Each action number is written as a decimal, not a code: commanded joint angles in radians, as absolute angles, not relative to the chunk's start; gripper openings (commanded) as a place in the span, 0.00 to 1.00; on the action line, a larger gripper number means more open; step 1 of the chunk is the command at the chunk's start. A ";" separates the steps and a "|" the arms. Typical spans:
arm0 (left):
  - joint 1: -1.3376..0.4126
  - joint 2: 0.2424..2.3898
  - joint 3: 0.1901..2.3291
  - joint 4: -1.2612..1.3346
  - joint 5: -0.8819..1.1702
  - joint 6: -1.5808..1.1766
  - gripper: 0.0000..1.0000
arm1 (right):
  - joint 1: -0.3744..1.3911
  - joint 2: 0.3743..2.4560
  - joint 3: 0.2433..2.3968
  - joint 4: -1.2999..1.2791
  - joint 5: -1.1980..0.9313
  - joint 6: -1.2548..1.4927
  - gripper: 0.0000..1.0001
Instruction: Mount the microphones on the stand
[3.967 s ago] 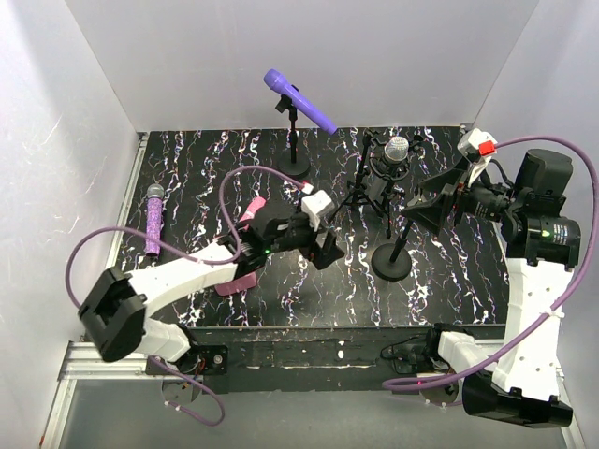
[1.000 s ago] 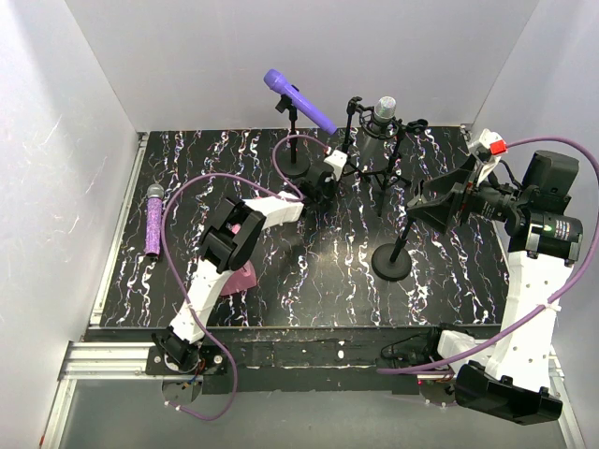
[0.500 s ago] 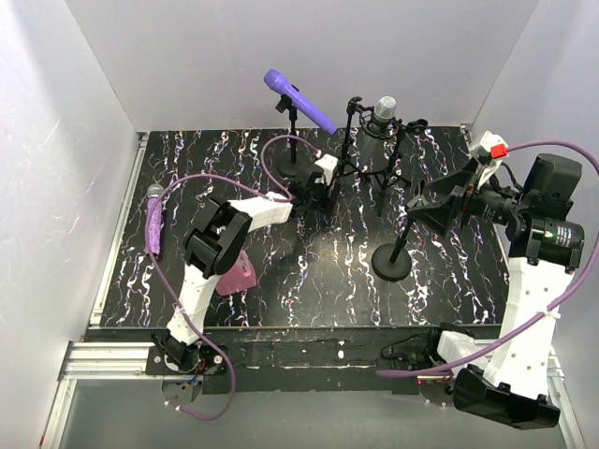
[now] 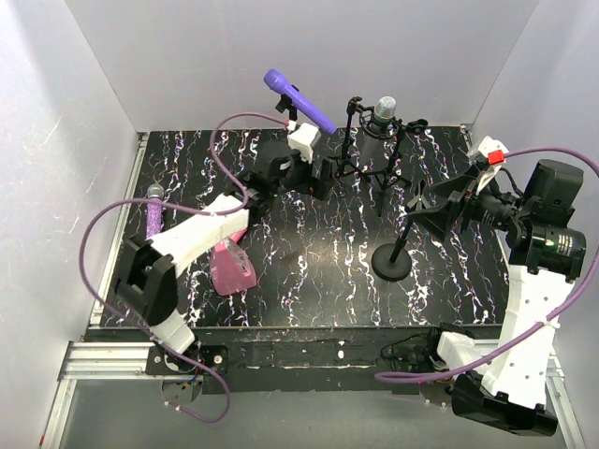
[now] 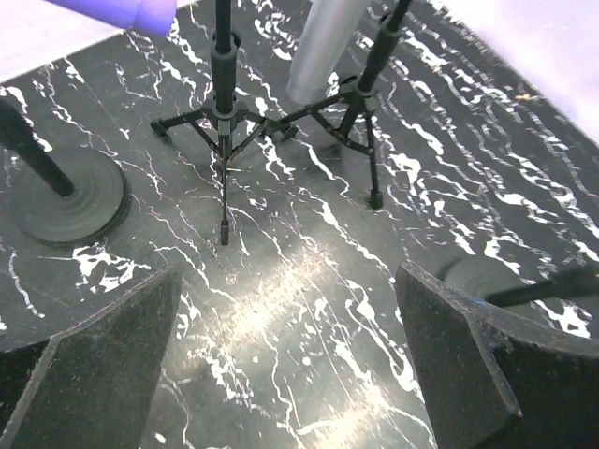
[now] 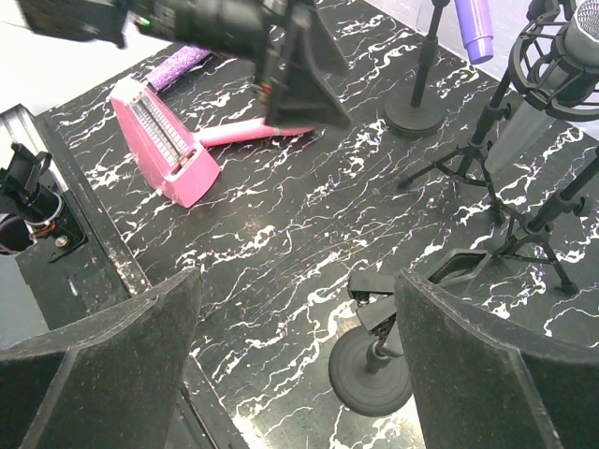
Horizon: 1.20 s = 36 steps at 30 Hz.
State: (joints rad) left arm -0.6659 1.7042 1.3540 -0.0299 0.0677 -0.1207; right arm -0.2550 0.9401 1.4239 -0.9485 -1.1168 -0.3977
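White walls close in a black desk (image 4: 309, 281) veined with white, and across it the job looks about half done. At the back, the plain purple microphone (image 4: 299, 101) sits tilted in the clip of a round-base stand (image 6: 416, 117), and the silver-grey microphone (image 4: 386, 106) hangs head-up in a cradle among the tripod stands (image 5: 225, 140) beside it. I count those two as mounted. The other two are not. The glittery purple microphone (image 4: 153, 223) lies flat along the left edge of the desk, and the pink microphone (image 6: 257, 132) lies flat just beside the pink wedge block (image 6: 159, 140). Neither is near a clip. A second round-base stand (image 4: 391, 260) waits toward the right with its clip bare, so I judge at least one of the loose pair belongs there. Whether another free holder exists among the tripods I cannot tell. My left claw (image 5: 288, 276) hovers over the desk in front of the tripods, fingers spread wide with nothing between them. My right claw (image 6: 299, 276) hangs above the bare stand, also spread and empty. So what is left, as I read it, is two pick-ups and two seatings — the pink one closest to my left arm, the glittery one farther out by the wall.
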 commanded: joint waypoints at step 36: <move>-0.632 0.867 0.853 -0.181 0.469 -0.287 0.98 | -0.259 0.850 1.327 -0.951 -1.109 -0.359 0.90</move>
State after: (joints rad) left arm -0.6342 0.8467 0.8574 -0.2104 0.3603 -0.2596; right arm -0.2550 0.8558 1.3296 -0.9890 -1.0801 -0.3744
